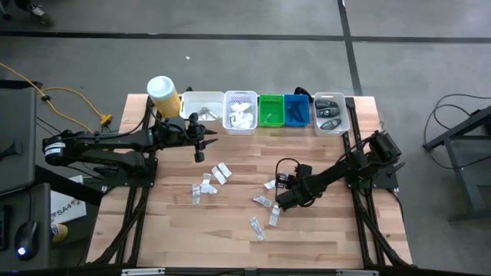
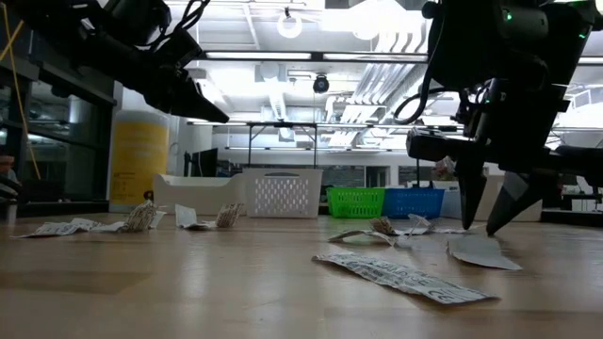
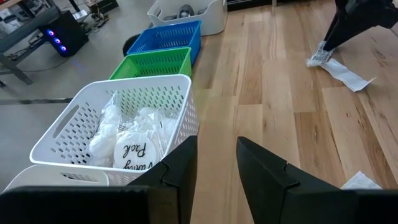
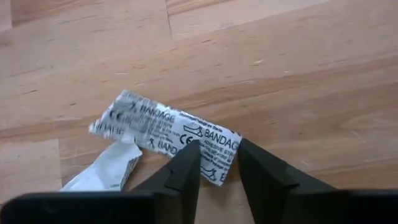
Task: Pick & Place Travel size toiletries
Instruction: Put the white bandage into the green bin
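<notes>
Wooden table [image 1: 322, 230] is carrying scattered sachets; your right gripper [image 4: 217, 163], fingers narrowly parted, is straddling the near end of the bandage sachet [image 4: 165, 132], whose long axis is running crosswise, away to one side.

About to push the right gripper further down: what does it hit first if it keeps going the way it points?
The bandage sachet. The right gripper points down at its end, fingers straddling it with a narrow gap. Whether they already touch it is unclear.
</notes>
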Robot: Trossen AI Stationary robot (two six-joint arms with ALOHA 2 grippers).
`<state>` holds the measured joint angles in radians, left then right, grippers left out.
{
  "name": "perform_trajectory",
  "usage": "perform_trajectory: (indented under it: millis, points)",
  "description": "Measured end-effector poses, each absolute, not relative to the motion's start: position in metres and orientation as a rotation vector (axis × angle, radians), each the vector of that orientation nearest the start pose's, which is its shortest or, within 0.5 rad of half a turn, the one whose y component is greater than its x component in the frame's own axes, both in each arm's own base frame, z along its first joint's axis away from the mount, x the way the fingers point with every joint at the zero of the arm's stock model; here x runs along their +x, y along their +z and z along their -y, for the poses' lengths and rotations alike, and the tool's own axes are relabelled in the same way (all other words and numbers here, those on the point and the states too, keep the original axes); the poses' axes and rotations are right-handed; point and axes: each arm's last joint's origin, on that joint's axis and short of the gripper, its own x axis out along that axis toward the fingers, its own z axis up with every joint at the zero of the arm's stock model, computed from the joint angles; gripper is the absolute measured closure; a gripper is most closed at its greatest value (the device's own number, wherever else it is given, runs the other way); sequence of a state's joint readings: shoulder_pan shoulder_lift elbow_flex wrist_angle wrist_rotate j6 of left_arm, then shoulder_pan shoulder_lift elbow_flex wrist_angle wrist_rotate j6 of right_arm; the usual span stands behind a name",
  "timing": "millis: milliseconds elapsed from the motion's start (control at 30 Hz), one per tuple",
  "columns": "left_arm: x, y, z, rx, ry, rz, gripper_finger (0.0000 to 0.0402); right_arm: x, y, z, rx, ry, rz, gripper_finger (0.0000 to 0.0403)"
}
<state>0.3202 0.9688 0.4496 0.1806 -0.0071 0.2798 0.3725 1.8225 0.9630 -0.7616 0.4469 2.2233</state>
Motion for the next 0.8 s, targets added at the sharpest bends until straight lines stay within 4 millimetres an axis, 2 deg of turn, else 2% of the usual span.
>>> perform_trajectory:
  millis: [567, 800]
  points:
    - [0.1936, 0.2192, -0.0644, 0.222, 0.274, -0.382, 0.0291, 0.2716, 0.1188, -0.0929, 1.118, -1.403, -0.676, 0.0395]
    - [0.1936, 0.2191, -0.0644, 0.224, 0.273, -0.383, 0.0291, 0.2684, 0.1251, -0.0914, 1.073, -1.392, -0.688, 0.0400]
